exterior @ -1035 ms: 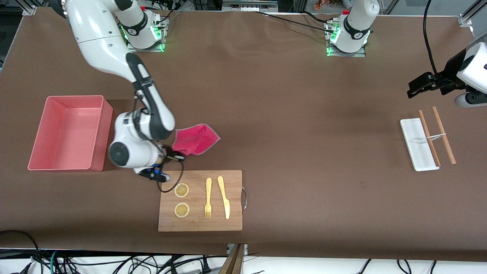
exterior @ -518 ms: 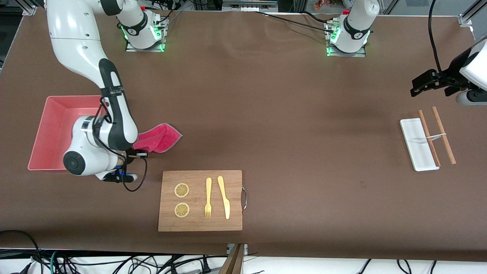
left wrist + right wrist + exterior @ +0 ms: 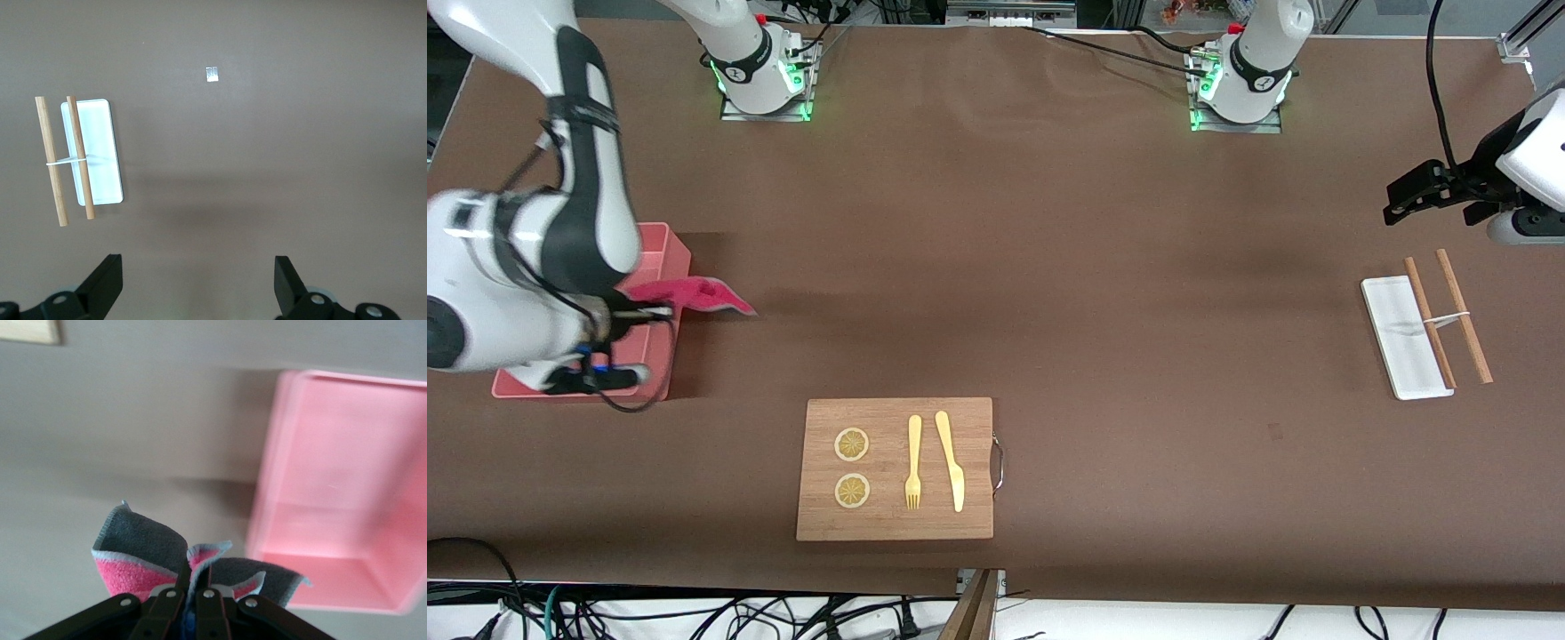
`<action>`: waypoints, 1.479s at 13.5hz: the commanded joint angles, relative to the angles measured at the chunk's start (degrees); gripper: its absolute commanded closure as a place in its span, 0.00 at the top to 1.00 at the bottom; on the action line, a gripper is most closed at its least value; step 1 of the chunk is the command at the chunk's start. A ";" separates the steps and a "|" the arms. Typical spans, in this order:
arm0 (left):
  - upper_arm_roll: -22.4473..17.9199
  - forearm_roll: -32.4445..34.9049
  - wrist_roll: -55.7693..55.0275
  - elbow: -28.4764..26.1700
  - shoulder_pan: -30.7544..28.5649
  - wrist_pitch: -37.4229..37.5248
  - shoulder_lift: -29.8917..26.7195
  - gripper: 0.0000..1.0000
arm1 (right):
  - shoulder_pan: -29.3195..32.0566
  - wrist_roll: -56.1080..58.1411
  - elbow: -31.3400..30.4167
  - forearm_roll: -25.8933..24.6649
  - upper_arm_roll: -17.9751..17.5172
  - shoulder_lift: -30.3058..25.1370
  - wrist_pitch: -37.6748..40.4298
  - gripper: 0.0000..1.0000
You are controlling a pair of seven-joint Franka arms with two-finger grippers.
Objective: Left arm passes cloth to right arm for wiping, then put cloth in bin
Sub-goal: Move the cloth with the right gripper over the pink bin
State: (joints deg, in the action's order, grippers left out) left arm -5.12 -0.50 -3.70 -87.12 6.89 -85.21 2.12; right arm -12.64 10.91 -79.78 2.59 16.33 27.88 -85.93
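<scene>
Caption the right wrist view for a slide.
Right gripper, shut on the cloth, carries it above the table beside the bin.

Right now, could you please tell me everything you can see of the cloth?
The cloth is small and soft, crimson-pink on one face, grey on the other, with a pale edge. It hangs bunched and folded from the right pincer, whose fingers are shut on its middle. It is in the air over the bin's wall nearest the board, one corner trailing out over the table.
</scene>
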 commanded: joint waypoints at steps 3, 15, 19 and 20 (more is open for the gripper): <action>-0.16 0.59 0.80 1.52 0.67 1.19 0.52 1.00 | 7.09 12.98 -0.99 -7.33 0.01 -3.98 1.73 0.00; 0.81 0.76 0.53 1.43 0.58 1.36 0.43 1.00 | 10.88 16.69 -13.12 -8.48 3.27 3.05 -19.34 0.00; 0.72 0.76 0.62 1.26 0.06 1.36 0.43 1.00 | 11.14 16.60 -16.80 -7.16 3.18 5.59 -29.09 0.00; 0.72 0.76 0.80 1.17 0.06 1.36 0.43 1.00 | 11.23 16.60 -17.16 -6.46 3.18 6.04 -30.51 0.00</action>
State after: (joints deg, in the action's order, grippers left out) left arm -4.41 -0.50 -3.70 -87.10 7.26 -85.09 2.12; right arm -2.04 26.96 -94.98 -5.14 19.73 33.62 -112.78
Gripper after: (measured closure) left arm 0.000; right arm 0.965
